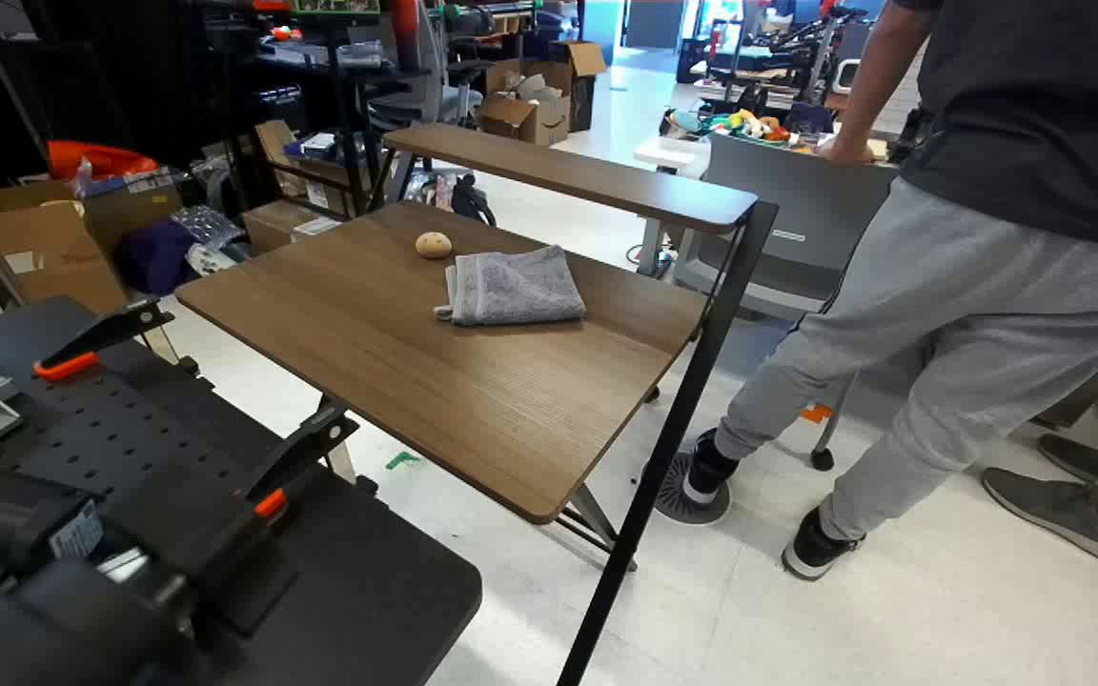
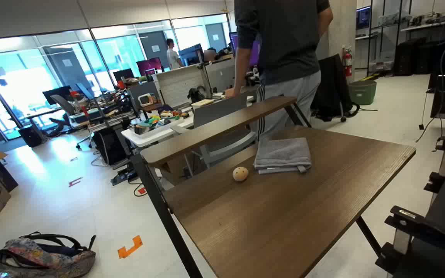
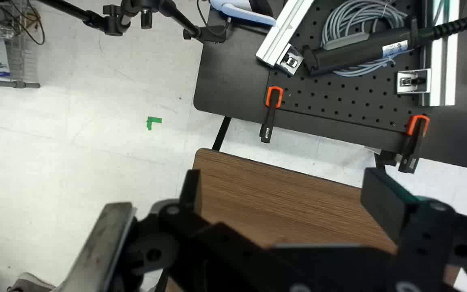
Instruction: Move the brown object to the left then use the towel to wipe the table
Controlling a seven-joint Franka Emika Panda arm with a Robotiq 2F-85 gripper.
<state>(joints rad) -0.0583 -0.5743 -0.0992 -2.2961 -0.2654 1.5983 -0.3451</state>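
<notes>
Okay, end effector (image 3: pixel 284 184) is wide, fingers (image 3: pixel 192 188) spread well apart in the wrist view, wood counter (image 3: pixel 306 215) showing below, across the gap. Brown lump (image 1: pixel 433 245) and grey towel (image 1: pixel 516 286) both rest on that same counter in both exterior views, outside the grip, toward the side with the raised shelf (image 1: pixel 568 171); exact spot relative to the end effector, can't tell. Lump is small, roundish, dark spots on it, just beside the towel, not touching. Towel's folded to a rough rectangle, a bit rumpled, small tab poking out at one corner.

Ahead of the fingertips, past a strip of floor (image 3: pixel 322 156): black counter (image 3: pixel 233 81), two clamps (image 3: pixel 269 123) with orange parts at its edge, handles pointing back toward the end effector. One clamp sits ahead of the gap, the other ahead of the right-hand finger as the wrist view shows it. Farther out on the black counter: coiled cable (image 3: pixel 333 24), black tool (image 3: pixel 359 54) lying across it, metal rail (image 3: pixel 282 32). Left of the end effector in that view, green tape (image 3: pixel 152 120) on the floor. Near the shelf: person (image 1: pixel 1035 133) by a grey chair (image 1: pixel 787 210).
</notes>
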